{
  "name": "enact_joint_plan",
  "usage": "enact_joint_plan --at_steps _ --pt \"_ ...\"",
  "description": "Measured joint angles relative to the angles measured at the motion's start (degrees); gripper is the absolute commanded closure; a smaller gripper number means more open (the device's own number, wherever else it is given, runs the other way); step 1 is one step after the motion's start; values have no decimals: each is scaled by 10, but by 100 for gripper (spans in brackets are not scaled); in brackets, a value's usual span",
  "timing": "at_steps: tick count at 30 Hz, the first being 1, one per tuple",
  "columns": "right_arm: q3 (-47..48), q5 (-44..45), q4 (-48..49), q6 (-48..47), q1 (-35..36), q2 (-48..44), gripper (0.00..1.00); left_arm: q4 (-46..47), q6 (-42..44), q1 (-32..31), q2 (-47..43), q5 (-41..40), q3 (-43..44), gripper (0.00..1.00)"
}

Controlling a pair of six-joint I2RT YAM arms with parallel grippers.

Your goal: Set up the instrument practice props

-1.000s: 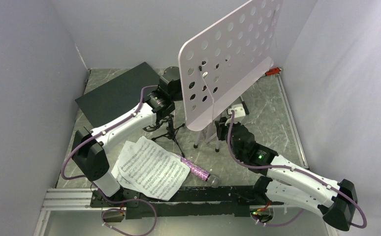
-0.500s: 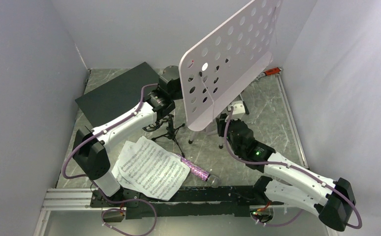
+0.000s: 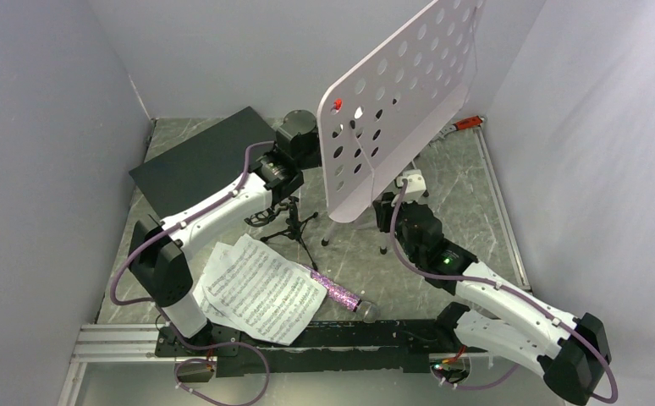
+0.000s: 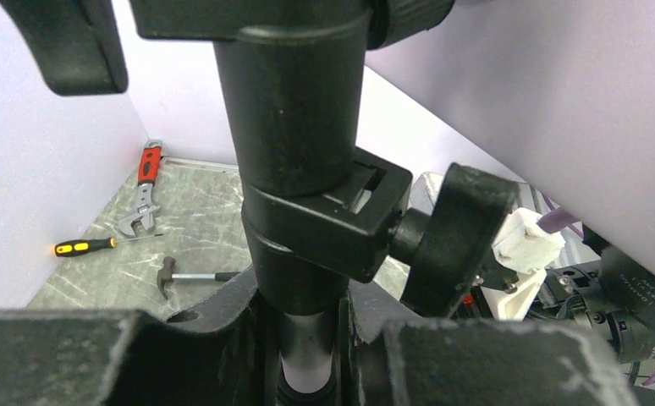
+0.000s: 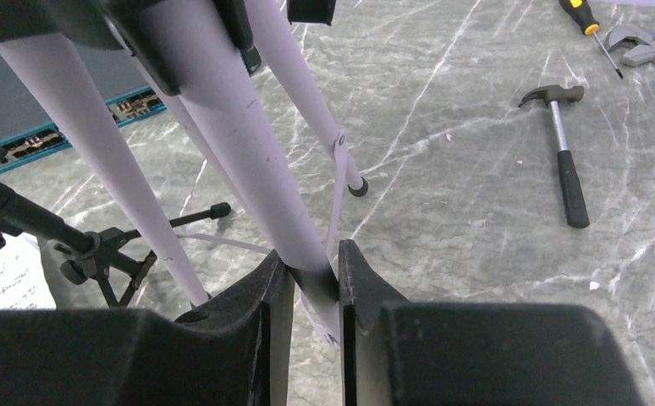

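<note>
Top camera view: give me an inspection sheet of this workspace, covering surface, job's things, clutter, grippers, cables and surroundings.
Surface: grey marbled table, no spills seen.
Job's things: music stand upright, desk tilted; sheet-music pages lying flat near the left arm's base; purple microphone lying beside them; mic stand standing without the microphone.
Clutter: dark flat box far left; hammer, wrench and screwdriver far right.
Grippers: left gripper shut on the stand's black column; right gripper shut on a pale tripod tube.
Cables: purple cables along both arms, no snag seen.
Surroundings: plain pale walls on three sides.
</note>
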Motion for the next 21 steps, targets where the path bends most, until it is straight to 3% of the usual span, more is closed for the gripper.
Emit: enact_joint_plan --at_steps 21 --pt "-8 -48 -23 50 -45 -23 100 -19 -1 -6 18 -20 26 97"
